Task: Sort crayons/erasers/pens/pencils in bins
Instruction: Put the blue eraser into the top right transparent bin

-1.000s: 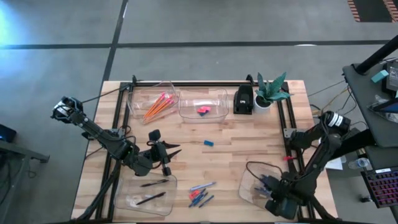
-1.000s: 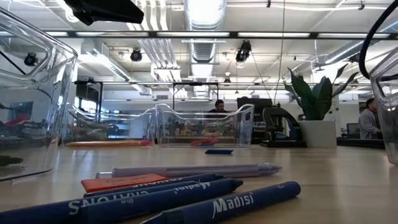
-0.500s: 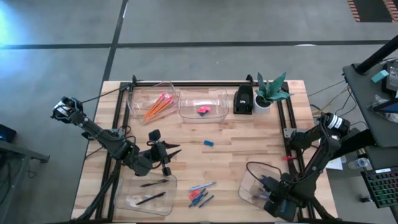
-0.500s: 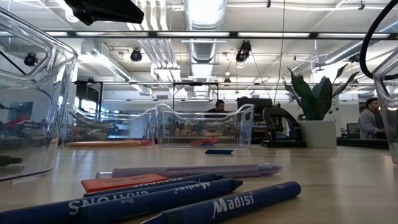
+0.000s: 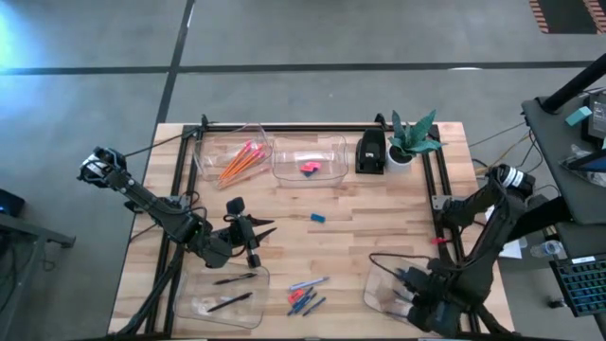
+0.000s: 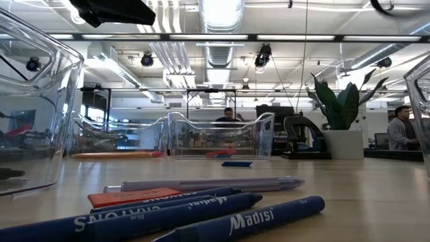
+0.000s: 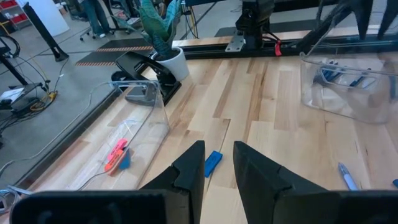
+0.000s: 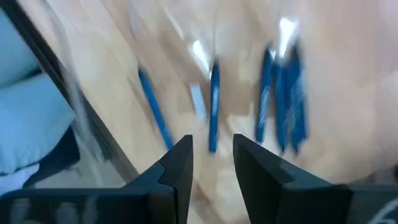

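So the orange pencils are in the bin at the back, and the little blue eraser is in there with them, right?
Not quite. The orange pencils are in the back bin, but the blue eraser is not with them. The high view shows it lying by itself on the bare wood in the middle of the table, outside every bin.
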